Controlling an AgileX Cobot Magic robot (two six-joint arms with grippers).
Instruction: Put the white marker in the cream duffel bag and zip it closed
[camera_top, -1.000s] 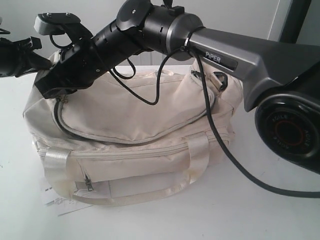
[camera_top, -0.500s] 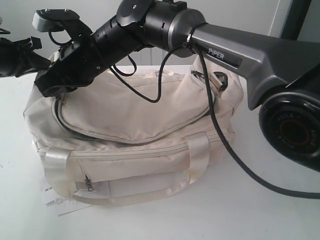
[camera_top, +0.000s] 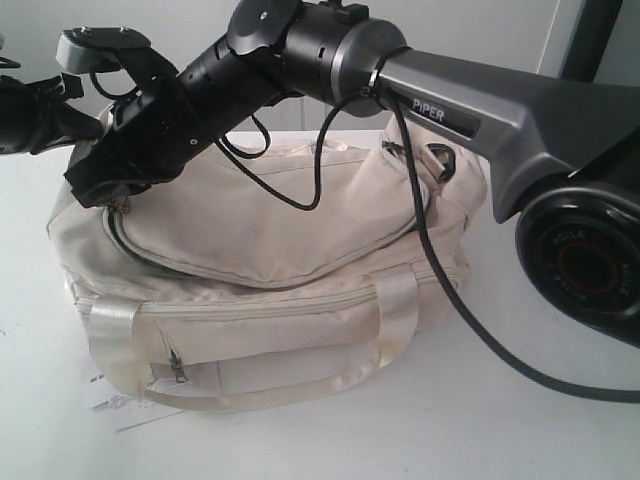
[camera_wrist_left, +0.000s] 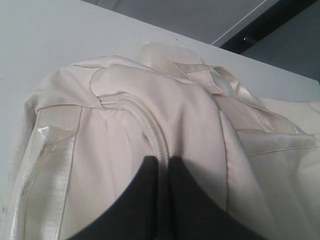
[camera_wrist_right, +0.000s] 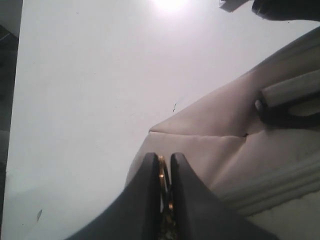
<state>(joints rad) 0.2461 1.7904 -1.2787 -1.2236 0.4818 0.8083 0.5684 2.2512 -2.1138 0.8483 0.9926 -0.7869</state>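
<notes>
1. The cream duffel bag (camera_top: 300, 230) sits on the white desk (camera_top: 560, 430).
2. The right gripper (camera_wrist_right: 161, 161) reaches across to the bag's left end, pinched narrow on a brass-coloured zipper pull (camera_wrist_right: 161, 175).
3. The left gripper (camera_wrist_left: 159, 162) is clamped on a cream ridge at the bag's end.

The large soft cream fabric duffel bag (camera_top: 280, 260) fills the middle of the white table (camera_top: 330, 440), and the grey-and-black right arm (camera_top: 480, 110) lies across above its top from the right to its left end, a black cable (camera_top: 420, 225) drooping over the flap, so the way down from above is largely barred. The left end is crowded as well, where the black left arm (camera_top: 30, 110) reaches in. Bare table lies open in front and at the front right, save a flat white paper tag (camera_top: 105, 400) poking out under the front left corner.
</notes>
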